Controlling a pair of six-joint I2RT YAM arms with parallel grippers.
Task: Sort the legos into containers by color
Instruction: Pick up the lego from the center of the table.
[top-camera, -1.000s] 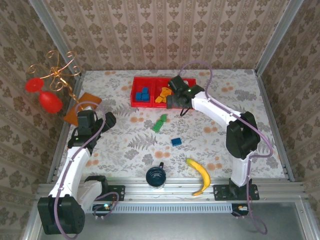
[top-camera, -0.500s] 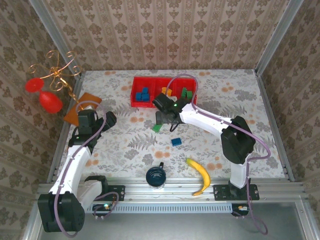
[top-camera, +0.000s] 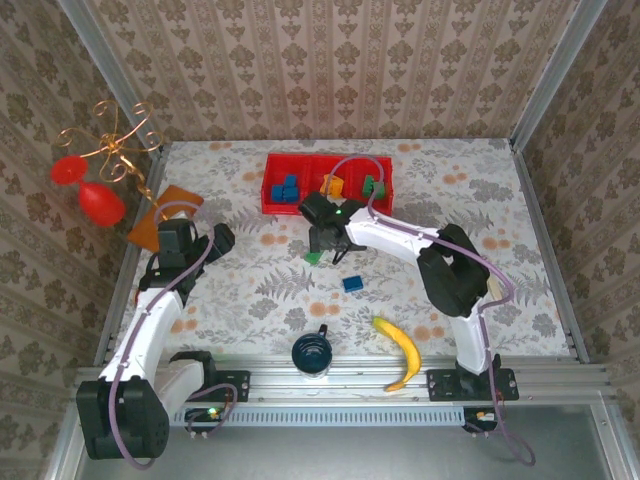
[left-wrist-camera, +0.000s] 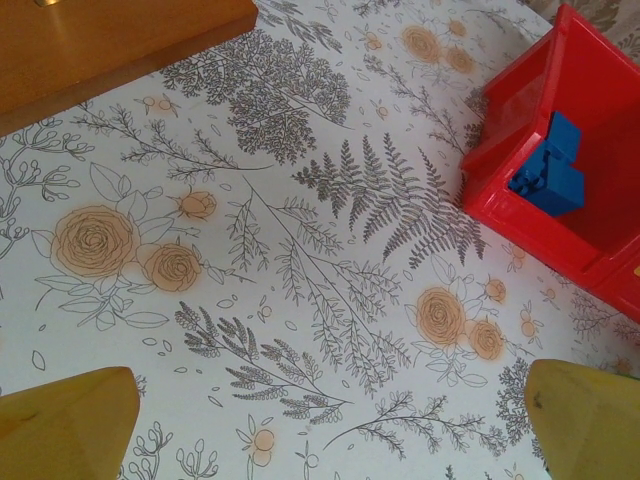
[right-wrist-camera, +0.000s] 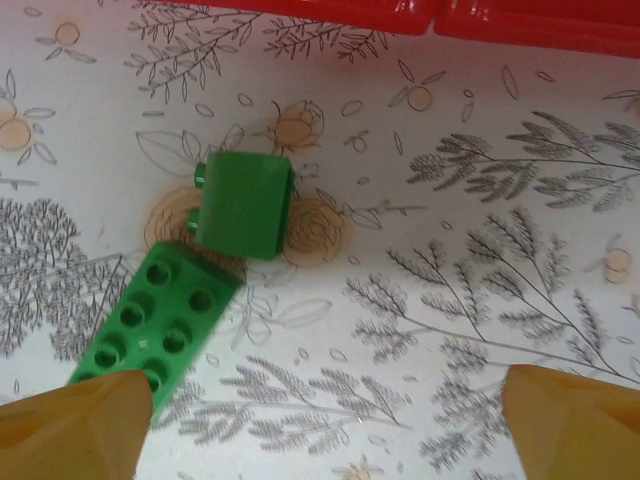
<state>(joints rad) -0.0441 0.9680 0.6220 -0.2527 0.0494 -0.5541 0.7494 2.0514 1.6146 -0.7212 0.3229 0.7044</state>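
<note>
Top external, tray: the tray (top-camera: 266, 186) is lying at the far middle of the table (top-camera: 480, 270), its three compartments running in a row.
Top external, sorted: blue legos (top-camera: 288, 188) are sitting in the left compartment, orange legos (top-camera: 333, 185) in the middle one, green legos (top-camera: 375, 185) in the right one.
Top external, loose: loose green legos (top-camera: 315, 256) are lying just in front of the tray, and a loose blue lego (top-camera: 352, 283) is lying nearer my bases.
Top external, right gripper: I am hanging my right gripper (top-camera: 325, 243) over the loose green legos.
Top external, left gripper: I am holding my left gripper (top-camera: 215, 240) over bare table left of the tray, near the board (top-camera: 160, 215).
Top external, near edge: a banana (top-camera: 400, 352) and a cup (top-camera: 313, 352) are resting well apart from the tray.
Left wrist, gripper: I am keeping my left gripper (left-wrist-camera: 320, 440) spread wide, gripping nothing, only table between the fingertips (left-wrist-camera: 65, 425).
Left wrist, tray: the tray (left-wrist-camera: 520, 110) is showing its left compartment at upper right, with blue legos (left-wrist-camera: 552, 170) inside; the board (left-wrist-camera: 110, 40) is lying at upper left.
Right wrist, gripper: I am holding my right gripper (right-wrist-camera: 320, 430) wide apart, grasping nothing.
Right wrist, legos: a square green lego (right-wrist-camera: 243, 203) is lying on the table just below the tray (right-wrist-camera: 350, 12), and a long green lego (right-wrist-camera: 150, 325) is lying slantwise beside it, its near end running under my left fingertip (right-wrist-camera: 80, 425); whether that tip is touching it I cannot tell.
</note>
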